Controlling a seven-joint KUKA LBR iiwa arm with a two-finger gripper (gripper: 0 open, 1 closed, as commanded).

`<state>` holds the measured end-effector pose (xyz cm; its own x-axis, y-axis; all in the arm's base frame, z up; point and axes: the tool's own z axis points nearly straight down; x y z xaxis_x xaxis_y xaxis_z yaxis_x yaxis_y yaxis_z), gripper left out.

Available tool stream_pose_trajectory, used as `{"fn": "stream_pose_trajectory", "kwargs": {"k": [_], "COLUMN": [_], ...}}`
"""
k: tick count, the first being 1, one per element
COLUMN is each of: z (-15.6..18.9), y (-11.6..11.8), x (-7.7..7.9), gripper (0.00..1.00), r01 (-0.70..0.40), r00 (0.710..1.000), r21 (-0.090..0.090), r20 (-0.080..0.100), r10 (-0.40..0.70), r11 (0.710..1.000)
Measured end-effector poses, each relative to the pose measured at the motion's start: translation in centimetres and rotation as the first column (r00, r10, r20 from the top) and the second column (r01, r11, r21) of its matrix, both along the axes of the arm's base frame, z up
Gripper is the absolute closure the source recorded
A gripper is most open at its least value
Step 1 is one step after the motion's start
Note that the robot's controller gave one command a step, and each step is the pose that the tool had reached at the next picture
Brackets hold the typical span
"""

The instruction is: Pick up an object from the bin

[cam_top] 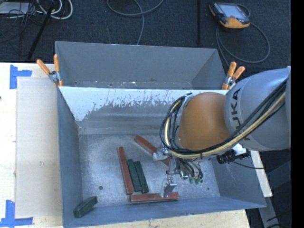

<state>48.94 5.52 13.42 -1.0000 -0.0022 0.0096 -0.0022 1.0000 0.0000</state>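
My gripper [168, 190] reaches down near the bin's front wall, its fingertip right above a flat reddish-brown bar [154, 198] that lies along the front. Another reddish-brown bar [125, 170] lies lengthwise to the left, with two dark green bars [137, 175] beside it. A shorter reddish-brown bar [145, 144] lies slanted just behind the gripper, partly hidden by the wrist.
A dark green block [85, 206] rests in the bin's front left corner. The arm with its orange cover and cables hangs over the right half of the bin and hides the floor there.
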Motion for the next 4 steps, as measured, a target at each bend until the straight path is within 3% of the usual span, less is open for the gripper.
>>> {"fn": "stream_pose_trajectory", "kwargs": {"k": [1, 2, 3, 4], "z": [0.3, -2.2, -5.2, -5.2], "y": [0.0, 2.1, 4.7, 4.7], "x": [0.2, 4.2, 3.5, 3.5], "gripper": [0.0, 0.0, 1.0, 1.0], "r01": [0.002, -0.094, -0.011, -0.011], "r00": [1.0, 0.995, 0.998, 0.998], "r21": [0.001, -0.001, 0.006, 0.006], "r20": [0.007, 0.014, 0.054, 0.054], "r10": [-0.002, 0.094, 0.011, 0.011], "r11": [1.0, 0.996, 1.0, 1.0]}}
